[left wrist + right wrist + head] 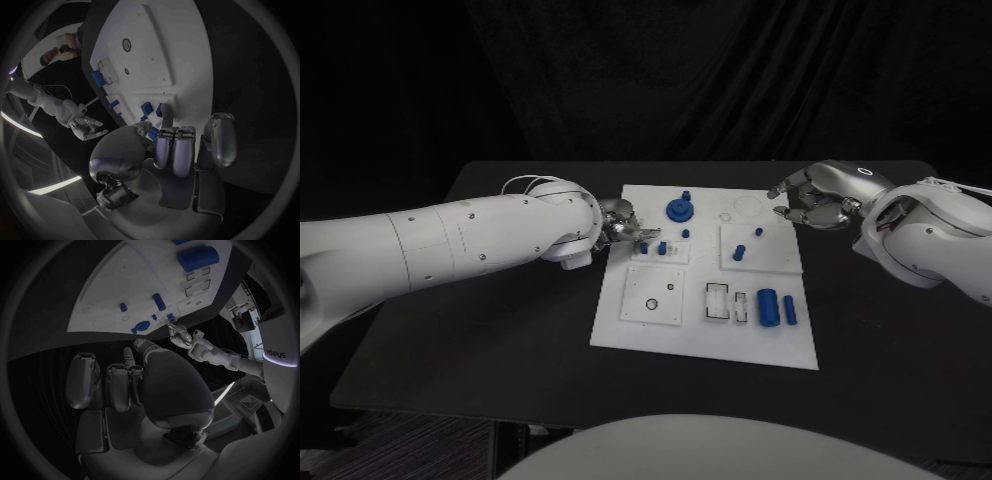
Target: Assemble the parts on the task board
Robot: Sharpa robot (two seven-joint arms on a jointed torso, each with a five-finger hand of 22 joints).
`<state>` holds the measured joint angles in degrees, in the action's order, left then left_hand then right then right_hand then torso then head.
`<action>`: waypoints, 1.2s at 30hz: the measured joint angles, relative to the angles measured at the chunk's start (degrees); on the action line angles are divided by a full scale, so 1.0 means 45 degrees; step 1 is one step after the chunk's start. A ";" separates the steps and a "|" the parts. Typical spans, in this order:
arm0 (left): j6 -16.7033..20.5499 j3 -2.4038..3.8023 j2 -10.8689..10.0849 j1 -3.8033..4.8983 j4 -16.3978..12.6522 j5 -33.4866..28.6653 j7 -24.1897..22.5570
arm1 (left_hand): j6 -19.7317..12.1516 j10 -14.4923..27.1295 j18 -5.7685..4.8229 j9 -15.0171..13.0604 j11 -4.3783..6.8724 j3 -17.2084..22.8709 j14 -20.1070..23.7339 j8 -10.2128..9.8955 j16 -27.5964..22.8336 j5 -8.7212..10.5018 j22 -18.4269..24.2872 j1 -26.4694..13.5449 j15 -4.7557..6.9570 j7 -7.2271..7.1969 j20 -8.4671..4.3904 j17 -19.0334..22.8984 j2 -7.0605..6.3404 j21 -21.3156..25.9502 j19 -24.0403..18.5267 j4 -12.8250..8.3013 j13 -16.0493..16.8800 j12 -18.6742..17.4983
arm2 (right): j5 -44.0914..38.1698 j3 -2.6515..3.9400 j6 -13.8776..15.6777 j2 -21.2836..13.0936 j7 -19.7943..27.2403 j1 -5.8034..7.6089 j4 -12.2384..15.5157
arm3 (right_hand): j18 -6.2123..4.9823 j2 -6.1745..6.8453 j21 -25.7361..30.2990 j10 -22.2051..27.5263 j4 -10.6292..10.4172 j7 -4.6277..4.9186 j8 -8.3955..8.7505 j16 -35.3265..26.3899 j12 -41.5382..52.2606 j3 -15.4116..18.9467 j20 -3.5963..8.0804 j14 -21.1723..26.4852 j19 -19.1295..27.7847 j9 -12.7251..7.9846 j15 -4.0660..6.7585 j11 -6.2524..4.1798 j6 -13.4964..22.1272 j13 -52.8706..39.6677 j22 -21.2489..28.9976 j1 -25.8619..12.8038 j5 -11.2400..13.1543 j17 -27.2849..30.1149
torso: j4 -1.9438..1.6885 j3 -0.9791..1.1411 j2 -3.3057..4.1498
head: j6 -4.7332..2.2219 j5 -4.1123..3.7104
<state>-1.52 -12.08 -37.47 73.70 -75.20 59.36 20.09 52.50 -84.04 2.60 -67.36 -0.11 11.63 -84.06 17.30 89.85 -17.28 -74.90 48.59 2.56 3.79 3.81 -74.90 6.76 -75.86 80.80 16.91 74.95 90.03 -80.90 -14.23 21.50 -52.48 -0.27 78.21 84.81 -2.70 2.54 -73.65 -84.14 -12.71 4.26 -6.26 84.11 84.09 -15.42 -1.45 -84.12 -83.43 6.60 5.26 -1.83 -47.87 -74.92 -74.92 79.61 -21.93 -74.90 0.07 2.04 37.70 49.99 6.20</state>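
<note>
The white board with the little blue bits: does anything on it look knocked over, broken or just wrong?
Nothing stands out. The task board lies flat on the table, slightly turned, and the blue parts sit on it in tidy groups. The left hand is at its edge; the right hand hovers partly over it.

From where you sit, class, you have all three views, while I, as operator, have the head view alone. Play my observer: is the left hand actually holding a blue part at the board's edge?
Observer: The left wrist view shows a small blue part lying between the thumb and fingers of the left hand, at the edge of the task board. I cannot tell whether it is pinched.
Operator: And the right hand, is it carrying anything?
Observer: The right wrist view shows the right hand with its fingers apart and nothing between them.
Operator: Is it over the board?
Observer: Partly. Its fingertips are above the board, just inside the board's edge.
</note>
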 measured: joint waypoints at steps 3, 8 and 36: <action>0.0005 -0.0002 -0.0012 -0.0003 0.0002 0.0000 -0.0010 | 0.0000 0.0000 0.0001 -0.0003 0.0000 -0.0039 0.0000 0.0000 0.0000 -0.0072 0.0000 -0.0009 0.0000 0.0000 0.0000 0.0000 0.0002 0.0000 0.0000 -0.0030 0.0000 0.0000 | 0.0000 0.0000 -0.0005 0.0000 -0.0004 -0.0003 -0.0002 | -0.0001 0.0000 0.0000 0.0000 0.0000 0.0000 0.0000 0.0000 0.0000 0.0000 0.0000 0.0000 0.0000 0.0000 0.0000 0.0000 0.0000 0.0000 0.0000 0.0000 0.0000 0.0000 | -0.0001 0.0000 -0.0004 | 0.0000 -0.0004; 0.0022 -0.0003 -0.0049 -0.0003 0.0012 0.0000 -0.0023 | 0.0000 0.0000 0.0000 -0.0024 0.0000 -0.0106 0.0000 0.0000 0.0000 -0.0185 0.0000 -0.0101 0.0000 0.0000 0.0000 0.0000 -0.0001 0.0000 -0.0001 -0.0034 0.0000 0.0000 | 0.0000 0.0000 -0.0015 0.0000 -0.0009 -0.0008 -0.0003 | -0.0001 0.0000 0.0000 0.0000 0.0000 0.0000 0.0000 0.0000 0.0000 0.0000 0.0000 0.0000 0.0000 0.0001 0.0000 0.0000 0.0000 0.0000 0.0001 0.0000 0.0000 0.0000 | -0.0002 0.0000 -0.0004 | 0.0000 0.0001; 0.2539 -0.0025 -0.0174 0.0253 0.0941 0.0006 -0.4768 | -0.2096 0.7225 0.0702 0.0042 -0.0974 0.0863 0.3734 -0.0396 -0.2536 -0.0967 -0.0009 0.6338 -0.1031 0.0824 0.0599 0.0267 -0.1612 0.5117 -0.5201 -0.1718 -0.1444 -0.8139 | 0.0000 0.0000 -0.0023 -0.0111 -0.0054 -0.0026 0.0026 | -0.0001 0.0001 0.0000 0.0047 0.0034 0.0000 0.0000 0.0000 0.0000 -0.0034 0.0000 0.0001 0.0000 -0.0017 0.0000 0.0047 0.0000 0.0001 0.0003 -0.0001 0.0000 0.0000 | -0.0015 0.0000 0.0012 | 0.0000 -0.0123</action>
<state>9.91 -12.19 -38.26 74.84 -70.96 59.38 -1.37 43.07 -51.53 5.75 -67.17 -4.49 15.52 -67.26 15.52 78.44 -21.64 -74.95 77.11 -2.08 7.50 6.51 -73.70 -0.49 -52.84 57.40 9.18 68.45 53.41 -80.90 -14.23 21.40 -52.98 -0.51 78.09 84.93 -2.70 2.55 -73.66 -83.93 -12.56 4.26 -6.26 84.11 84.09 -15.57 -1.45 -84.12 -83.43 6.53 5.26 -1.62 -47.88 -74.92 -74.90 79.60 -21.93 -74.90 0.00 2.04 37.75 49.99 5.65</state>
